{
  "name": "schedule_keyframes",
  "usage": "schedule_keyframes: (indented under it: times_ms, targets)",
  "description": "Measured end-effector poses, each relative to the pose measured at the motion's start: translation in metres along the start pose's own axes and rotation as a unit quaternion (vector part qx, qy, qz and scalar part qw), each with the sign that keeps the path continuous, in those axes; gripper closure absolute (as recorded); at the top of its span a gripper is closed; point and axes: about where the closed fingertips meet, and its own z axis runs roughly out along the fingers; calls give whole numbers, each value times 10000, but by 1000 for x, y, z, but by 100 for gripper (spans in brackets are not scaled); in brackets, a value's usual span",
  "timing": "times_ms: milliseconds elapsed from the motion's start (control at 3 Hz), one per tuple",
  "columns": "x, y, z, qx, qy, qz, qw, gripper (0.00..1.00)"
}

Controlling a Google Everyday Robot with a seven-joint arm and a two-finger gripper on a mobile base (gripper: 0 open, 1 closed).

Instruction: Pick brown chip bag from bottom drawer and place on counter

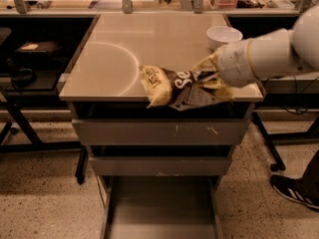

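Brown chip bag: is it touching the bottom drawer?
Apart. The camera view shows the brown chip bag held by the gripper at the counter's front edge, well above the open bottom drawer.

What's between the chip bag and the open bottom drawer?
Two closed grey drawers, stacked over the bottom drawer, in the camera view. The gripper holds the brown chip bag at the counter edge above them.

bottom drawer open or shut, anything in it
Open and empty: the bottom drawer is pulled out, floor bare. The tool holds the brown chip bag at the counter edge.
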Motion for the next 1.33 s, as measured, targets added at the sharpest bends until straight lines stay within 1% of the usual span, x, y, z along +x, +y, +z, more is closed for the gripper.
schedule_keyframes:
  times_ms: [333, 667, 1000, 1333]
  targets:
    - [21, -46, 17, -161, 6, -191, 9997, 100]
    - [22, -90, 49, -275, -172, -425, 9986, 100]
    - [46, -96, 89, -422, 100, -88, 9990, 100]
    - [79, -80, 114, -391, 766, 448, 9953, 100]
